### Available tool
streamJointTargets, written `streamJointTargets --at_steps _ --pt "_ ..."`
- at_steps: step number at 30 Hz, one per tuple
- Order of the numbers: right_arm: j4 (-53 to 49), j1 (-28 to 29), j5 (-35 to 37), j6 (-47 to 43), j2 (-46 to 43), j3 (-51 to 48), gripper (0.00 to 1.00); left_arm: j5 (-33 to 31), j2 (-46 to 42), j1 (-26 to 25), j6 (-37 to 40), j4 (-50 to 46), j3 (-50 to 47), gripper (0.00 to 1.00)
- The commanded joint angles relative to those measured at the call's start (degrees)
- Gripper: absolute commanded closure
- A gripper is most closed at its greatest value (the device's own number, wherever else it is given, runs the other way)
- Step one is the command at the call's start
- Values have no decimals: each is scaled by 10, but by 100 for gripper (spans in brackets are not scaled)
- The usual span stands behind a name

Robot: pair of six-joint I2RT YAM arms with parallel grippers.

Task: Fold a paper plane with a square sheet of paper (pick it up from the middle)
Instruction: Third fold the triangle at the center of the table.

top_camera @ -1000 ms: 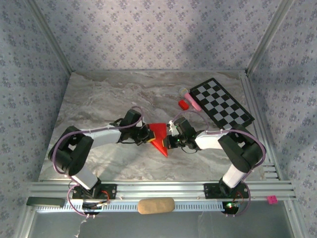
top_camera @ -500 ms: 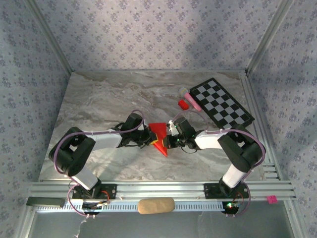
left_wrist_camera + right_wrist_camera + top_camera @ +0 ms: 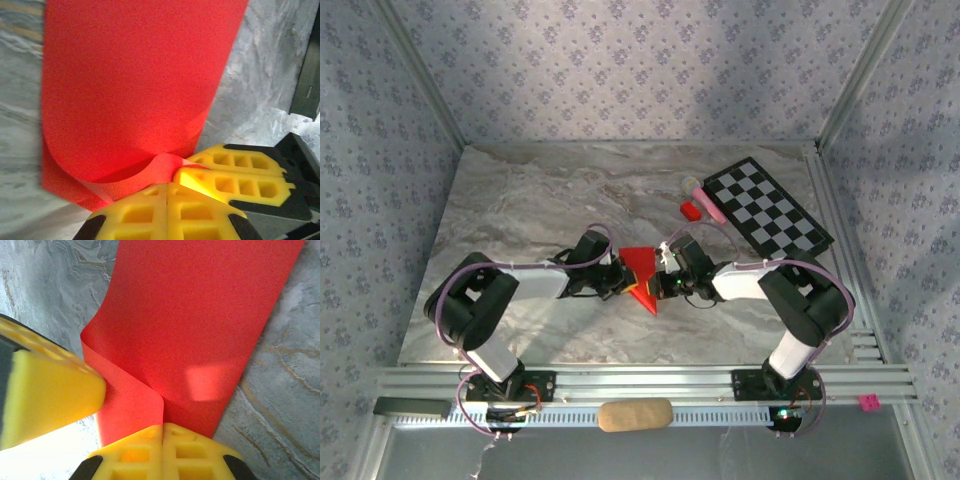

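Marbled tabletop, centre of the top frame: I see the square sheet of paper, folded into a red triangle with one layer curling. The left gripper and right gripper flank it, both clenched on its edge. Upper right, a small red block lies near a checkerboard.

The worktop lies bare on the left and far side. At centre, the left pincer and right pincer crowd the red paper. A checkered board, small red block and pink piece occupy the far right.
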Motion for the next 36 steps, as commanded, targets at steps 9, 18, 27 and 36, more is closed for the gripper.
streamJointTargets --at_steps 9,18,27,36 --pt "-27 4 18 8 14 8 97 -28 28 -2 25 -17 -13 100" --pt "-38 2 6 16 -7 19 89 -33 40 -3 39 -36 -10 100" --pt "-119 -29 22 32 -113 10 59 -34 48 -4 47 -45 -8 100" --pt "-127 27 -71 46 -82 46 91 -34 49 -5 48 -46 -5 100"
